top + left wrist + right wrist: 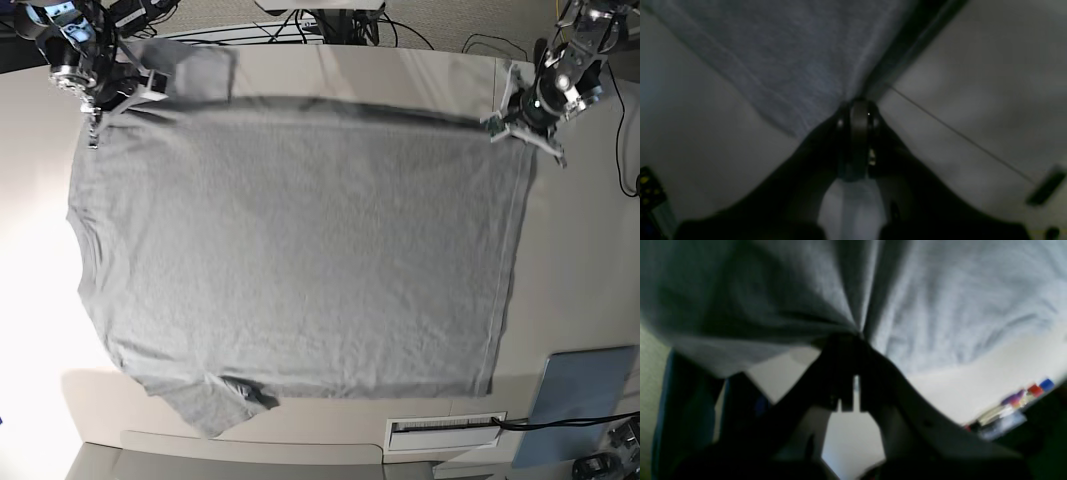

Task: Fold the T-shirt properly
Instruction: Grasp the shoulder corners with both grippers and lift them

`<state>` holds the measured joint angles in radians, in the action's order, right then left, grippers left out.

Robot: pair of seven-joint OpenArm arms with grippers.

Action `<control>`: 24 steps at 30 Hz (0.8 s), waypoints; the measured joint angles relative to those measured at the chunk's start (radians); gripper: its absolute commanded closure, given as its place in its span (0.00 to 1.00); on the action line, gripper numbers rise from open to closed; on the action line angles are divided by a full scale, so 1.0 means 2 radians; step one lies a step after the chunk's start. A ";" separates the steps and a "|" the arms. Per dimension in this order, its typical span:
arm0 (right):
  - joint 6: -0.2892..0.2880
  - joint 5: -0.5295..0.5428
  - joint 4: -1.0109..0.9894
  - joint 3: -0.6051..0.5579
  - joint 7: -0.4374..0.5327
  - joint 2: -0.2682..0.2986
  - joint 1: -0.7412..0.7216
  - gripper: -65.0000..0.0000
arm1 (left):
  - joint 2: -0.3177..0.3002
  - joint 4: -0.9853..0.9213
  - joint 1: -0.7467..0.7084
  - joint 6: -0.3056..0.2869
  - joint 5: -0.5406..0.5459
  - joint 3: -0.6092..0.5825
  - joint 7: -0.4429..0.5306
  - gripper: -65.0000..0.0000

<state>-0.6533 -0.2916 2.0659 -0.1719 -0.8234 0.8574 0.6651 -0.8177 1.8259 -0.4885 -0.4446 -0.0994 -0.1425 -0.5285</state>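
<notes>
T-shirt [300,250] spread flat overhead, wrist views only bunched cloth

Nothing here can be read. The T-shirt [300,250] lies spread with a plain grey side up, and no lettering shows on it in any view. The small coloured things at the edge of the right wrist view are too blurred to make out any print, and the yellow dots on the dark object in the corner of the left wrist view form no legible mark. The white slotted panel [445,431] at the table's near edge carries no label that can be made out.
</notes>
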 measured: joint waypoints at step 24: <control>0.104 -0.004 0.057 0.118 0.057 -0.006 0.034 1.00 | 0.013 0.095 -0.061 0.014 0.091 0.114 -0.030 1.00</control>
<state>-0.4454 -0.2996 2.1803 0.0650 -0.7090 0.8444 0.7330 -0.7918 2.0155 -0.6109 -0.4160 0.0822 0.0853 -0.5888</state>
